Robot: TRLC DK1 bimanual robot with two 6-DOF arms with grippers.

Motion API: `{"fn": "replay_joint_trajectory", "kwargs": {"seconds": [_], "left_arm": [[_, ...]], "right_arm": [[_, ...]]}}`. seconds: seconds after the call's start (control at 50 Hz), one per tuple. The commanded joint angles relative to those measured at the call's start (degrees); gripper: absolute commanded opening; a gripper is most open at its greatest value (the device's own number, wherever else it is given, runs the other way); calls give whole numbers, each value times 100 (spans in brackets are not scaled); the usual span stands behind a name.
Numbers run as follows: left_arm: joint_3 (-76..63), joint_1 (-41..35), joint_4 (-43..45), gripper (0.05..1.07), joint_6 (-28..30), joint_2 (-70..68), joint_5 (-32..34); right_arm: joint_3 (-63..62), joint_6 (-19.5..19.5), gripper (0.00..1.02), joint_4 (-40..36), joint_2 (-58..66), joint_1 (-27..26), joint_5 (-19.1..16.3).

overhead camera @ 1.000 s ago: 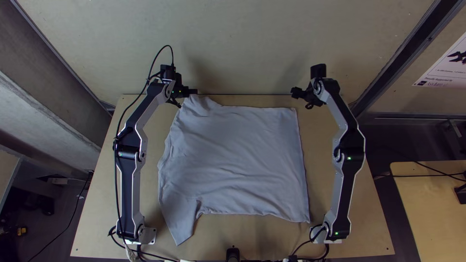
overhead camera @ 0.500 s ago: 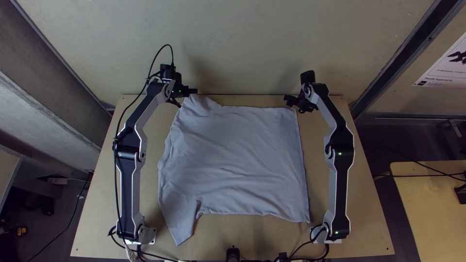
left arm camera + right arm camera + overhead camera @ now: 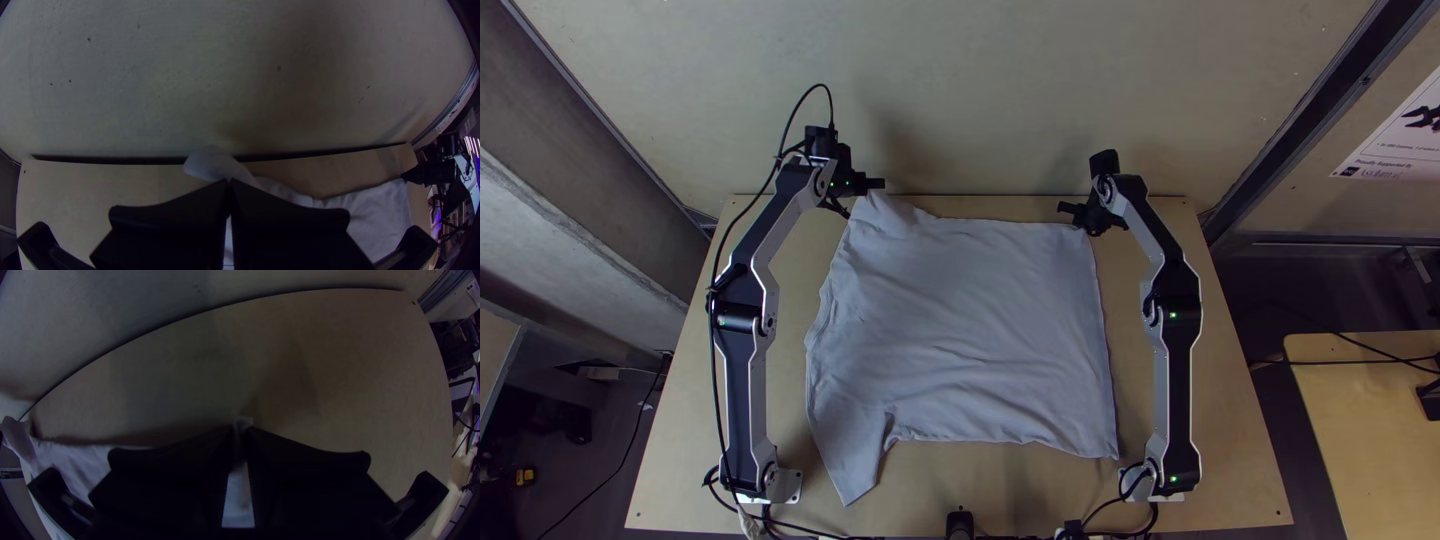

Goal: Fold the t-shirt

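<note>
Top view, spread t-shirt (image 3: 960,320) (seemingly pinched), tabletop (image 3: 1125,310) margins

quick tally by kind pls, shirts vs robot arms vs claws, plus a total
t-shirt: 1
robot arms: 2
claws: 2
total: 5

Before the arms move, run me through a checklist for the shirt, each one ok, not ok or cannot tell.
1. Left gripper shut on shirt: ok, at its far edge.
2. Right gripper shut on shirt: ok, at a far corner.
3. Shirt spread out, not yet folded: ok.
4. Shirt free of wrinkles: not ok, creases cross it.
5. Near sleeve apart from left arm's base: ok.
6. Grip firm enough to lift: cannot tell.
</note>
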Motion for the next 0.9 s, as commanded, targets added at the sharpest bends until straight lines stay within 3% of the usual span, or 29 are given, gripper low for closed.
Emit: {"fn": "replay_joint_trajectory", "kwargs": {"seconds": [0.0,0.28,0.88], "left_arm": [[116,-25,-2,8,-27,-332,32],[98,-113,587,8,105,-411,23],[-1018,-16,59,8,491,-1378,428]], "right_arm": [[125,28,2,147,-95,-107,7],[187,1,2,807,-429,-327,7],[-173,-403,2,393,-728,-309,16]]}}
